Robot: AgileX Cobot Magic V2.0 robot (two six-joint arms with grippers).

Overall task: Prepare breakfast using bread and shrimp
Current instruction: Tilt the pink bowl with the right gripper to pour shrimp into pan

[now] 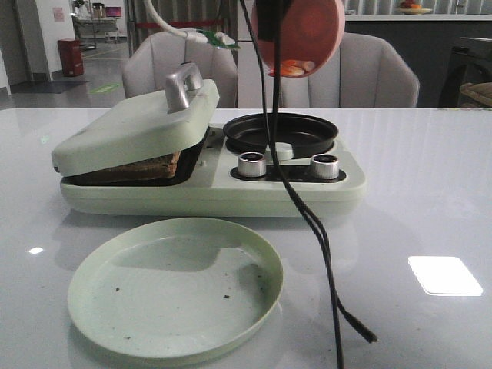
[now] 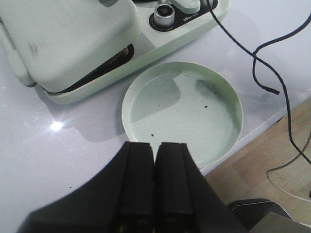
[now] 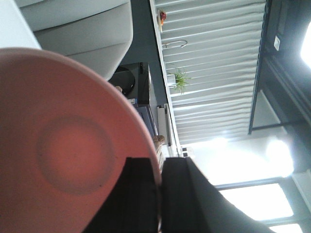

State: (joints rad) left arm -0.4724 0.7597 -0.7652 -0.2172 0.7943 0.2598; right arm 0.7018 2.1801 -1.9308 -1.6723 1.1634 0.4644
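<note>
Your right gripper (image 3: 160, 194) is pinching the pink plate (image 1: 307, 31) by its rim, tipped steeply; the shrimp (image 1: 292, 69) sit at its low edge, light and slippery, over the black pan (image 1: 280, 132). Left gripper (image 2: 154, 189) is pressed together, empty.

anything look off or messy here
The sandwich press lid sits askew, propped on the bread rather than closed. Dark crumbs speckle the green plate. A loose black cable trails across the table.

left gripper (image 2: 154, 179): fingers pressed together, empty | right gripper (image 3: 160, 194): raised, fingers clamped on something's rim
</note>
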